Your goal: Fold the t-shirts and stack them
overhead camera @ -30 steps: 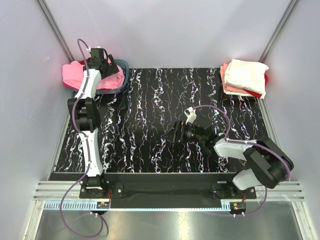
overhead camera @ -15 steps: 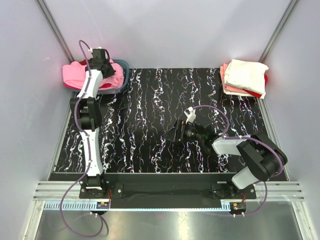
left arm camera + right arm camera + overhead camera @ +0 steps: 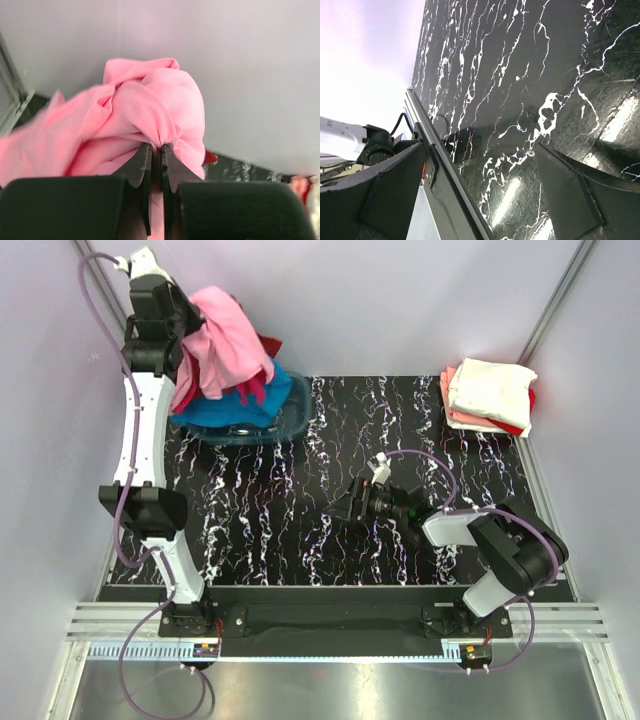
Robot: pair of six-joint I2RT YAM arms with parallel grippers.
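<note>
My left gripper is raised high at the back left, shut on a light pink t-shirt that hangs from it; in the left wrist view the gripper pinches the pink cloth. Hot pink cloth dangles under it. Below sits a bright blue t-shirt in the grey-blue basin. A folded stack with a cream white shirt on top, salmon and red below, lies at the back right. My right gripper is open and empty low over the table's middle; it also shows in the right wrist view.
The black marbled table fills the middle. Grey walls with metal posts close in the back and sides. A metal rail runs along the near edge; the same rail shows in the right wrist view.
My left arm has swung up high, lifting the light pink shirt out of the basin; the basin has shifted right and the blue shirt shows. The right gripper has barely moved.
</note>
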